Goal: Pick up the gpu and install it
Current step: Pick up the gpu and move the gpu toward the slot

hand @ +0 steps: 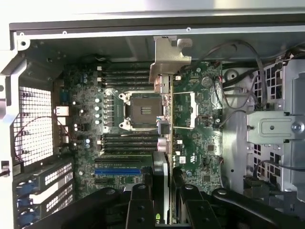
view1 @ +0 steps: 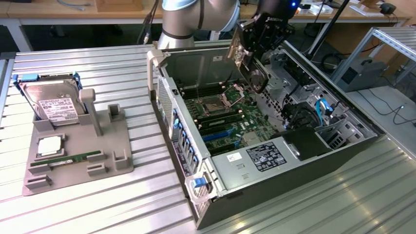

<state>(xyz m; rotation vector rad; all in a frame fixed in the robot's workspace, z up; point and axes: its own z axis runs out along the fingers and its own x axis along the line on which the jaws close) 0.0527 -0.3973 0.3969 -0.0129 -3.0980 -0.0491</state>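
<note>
So the setup is a ribbed silver metal worktop with a big black open-sided computer case lying on it, a green motherboard inside. The grey-and-blue robot arm comes in at the upper middle of the exterior view, and a grey plastic parts tray sits on the exterior view's left. The gpu, a thin dark flat card, hangs upright-ish above the open case in the upper middle of the frame, clear of the board, pinched on both faces by the black hand. I'd say the step is carrying it to its slot. To do that well, I'd keep the card from swinging, bring its long edge parallel to the blue expansion slot, point the bracket end at the case's rear wall, and stay off the loose cables near the drive bays. The exterior view gives you the card's height over the case and its tilt, which the wrist view flattens out. The wrist view gives you the line-up instead. There the gpu is edge-on over the processor socket area, with its silver metal bracket at the end away from the hand. The blue slot sits off to one side, not under the card.
</note>
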